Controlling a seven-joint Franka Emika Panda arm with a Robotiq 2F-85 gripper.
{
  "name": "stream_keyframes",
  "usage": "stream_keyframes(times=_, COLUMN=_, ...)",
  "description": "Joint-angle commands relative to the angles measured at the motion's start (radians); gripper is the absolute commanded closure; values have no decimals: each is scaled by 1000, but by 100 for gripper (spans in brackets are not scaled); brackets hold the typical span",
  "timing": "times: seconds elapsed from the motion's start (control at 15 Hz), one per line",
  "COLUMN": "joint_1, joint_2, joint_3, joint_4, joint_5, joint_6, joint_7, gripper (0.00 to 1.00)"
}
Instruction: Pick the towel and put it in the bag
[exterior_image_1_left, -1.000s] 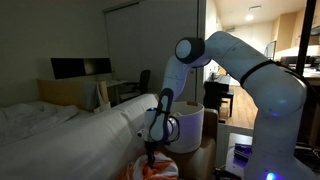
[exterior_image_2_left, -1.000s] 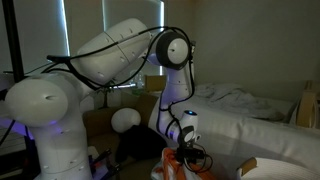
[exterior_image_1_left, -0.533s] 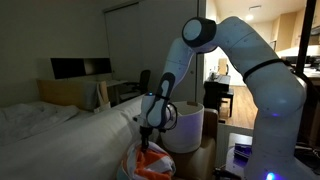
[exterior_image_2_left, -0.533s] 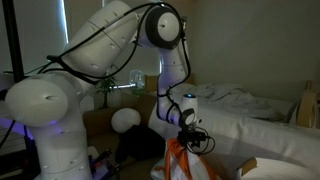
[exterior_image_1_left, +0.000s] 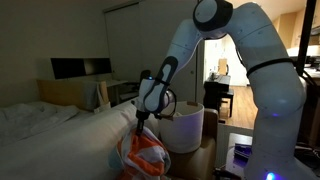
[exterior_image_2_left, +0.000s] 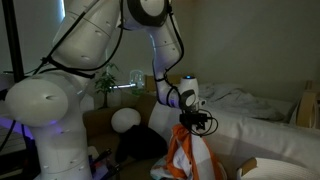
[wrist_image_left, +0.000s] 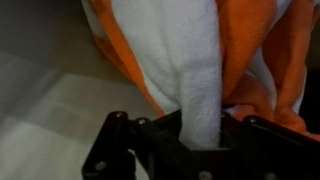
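Note:
My gripper (exterior_image_1_left: 140, 123) is shut on the towel (exterior_image_1_left: 142, 156), an orange, white and light blue striped cloth that hangs below it beside the bed. The towel also hangs from the gripper (exterior_image_2_left: 189, 128) in both exterior views (exterior_image_2_left: 190, 157). In the wrist view a white fold of the towel (wrist_image_left: 200, 75) runs between the jaws (wrist_image_left: 198, 135), with orange stripes on either side. The bag (exterior_image_1_left: 185, 128), a white round bucket with a rolled rim, stands just beyond the towel, next to the arm. The towel's lower end is cut off by the frame.
A bed with white bedding (exterior_image_1_left: 70, 135) lies beside the towel and shows in both exterior views (exterior_image_2_left: 255, 125). A desk with monitors (exterior_image_1_left: 80, 69) stands behind. A white round cushion (exterior_image_2_left: 125, 119) and dark clutter sit near the robot base.
The arm has risen, lifting the gripper and the towel upward. More of the towel now hangs free below the gripper.

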Motion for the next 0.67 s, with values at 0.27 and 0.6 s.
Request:
stream_keyframes(times=0.27, joint_1=-96, joint_2=-246, joint_3=125, joint_4=-46, joint_5=221, joint_6=-130, joint_7=-22, gripper=94)
stream_keyframes(times=0.6, joint_1=-85, joint_2=-228, joint_3=113, joint_4=-25, joint_5=211, joint_6=-124, joint_7=-1, gripper=87)
